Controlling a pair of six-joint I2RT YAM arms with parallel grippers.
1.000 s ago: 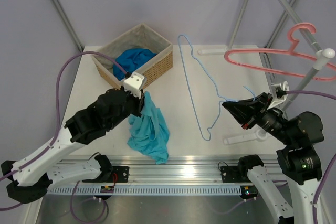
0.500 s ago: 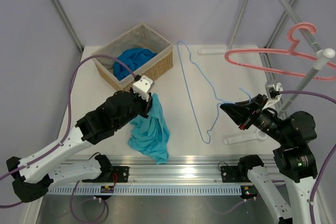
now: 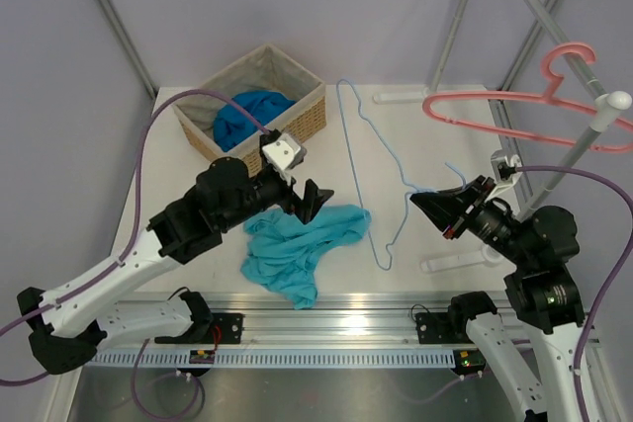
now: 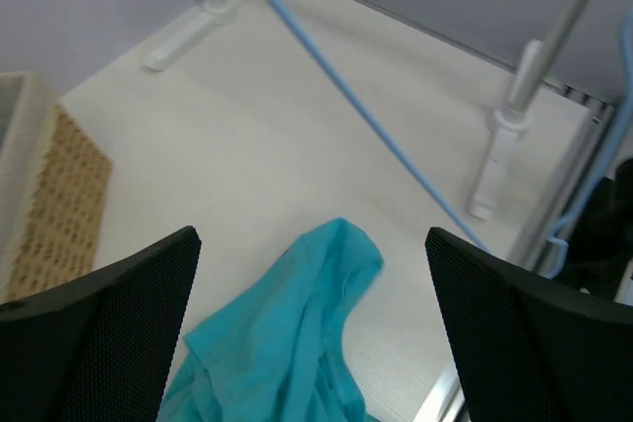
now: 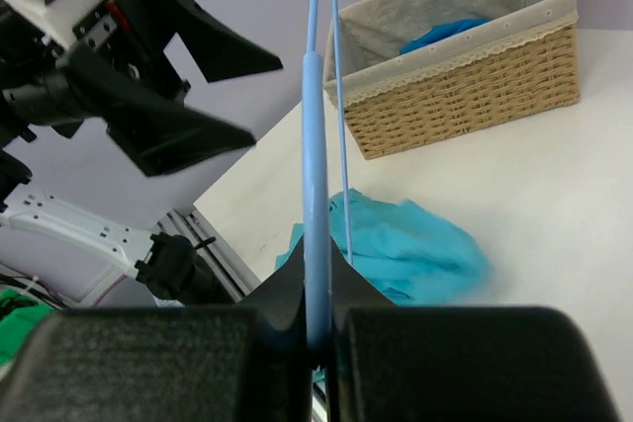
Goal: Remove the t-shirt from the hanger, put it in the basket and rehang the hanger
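Note:
The teal t-shirt lies crumpled on the white table, apart from the hanger and held by nothing. In the left wrist view the t-shirt sits below and between my left gripper's wide-apart fingers. My left gripper hovers open high above the cloth. The thin light-blue wire hanger slants in the air over the table's middle. My right gripper is shut on its hook end. In the right wrist view the hanger's wire runs straight up from the closed right gripper, with the t-shirt behind it.
A wicker basket holding a darker blue cloth stands at the back left. A pink plastic hanger hangs on the rack pole at the right. The rack's white feet lie on the table's right side.
My left gripper has swung right and opened, letting go of the t-shirt. The cloth dropped and spread to the right on the table. The right gripper still holds the hanger.

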